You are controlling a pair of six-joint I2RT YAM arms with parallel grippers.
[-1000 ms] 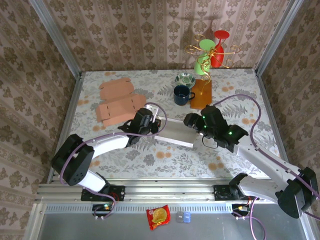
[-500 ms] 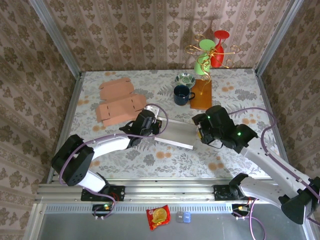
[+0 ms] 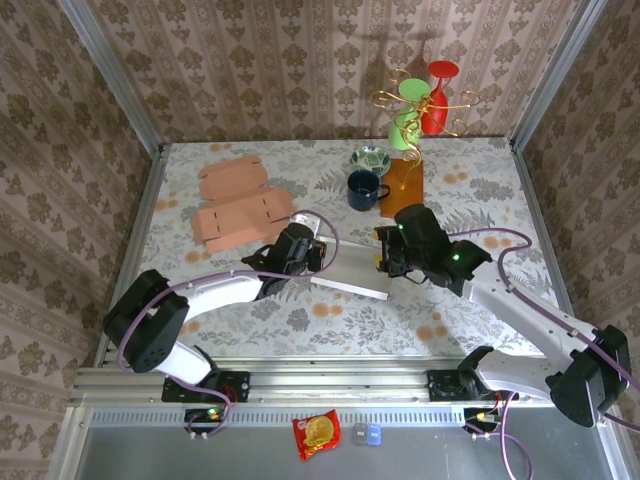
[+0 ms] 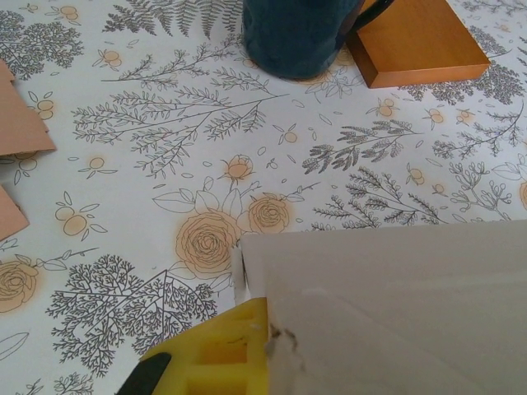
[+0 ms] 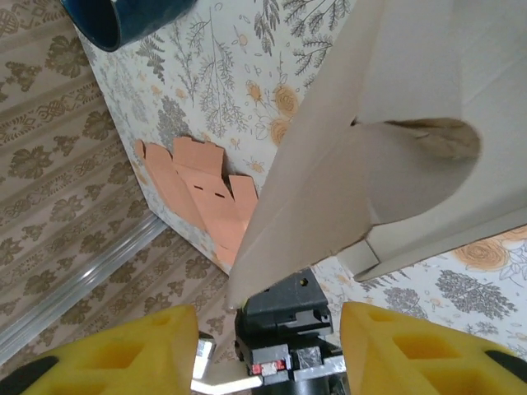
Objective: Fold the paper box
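Pinching one end of the box (image 3: 352,272), the left gripper (image 3: 306,254) is anchoring it at counter (image 3: 330,322) centre while the right gripper (image 3: 384,258), spread astride a raised flap (image 5: 403,90), is lining up a fold.

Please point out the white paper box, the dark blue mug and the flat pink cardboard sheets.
white paper box (image 3: 354,272), top external view, on its flat top panel
dark blue mug (image 3: 363,190), top external view, on its open mouth
flat pink cardboard sheets (image 3: 240,220), top external view, on the nearer sheet
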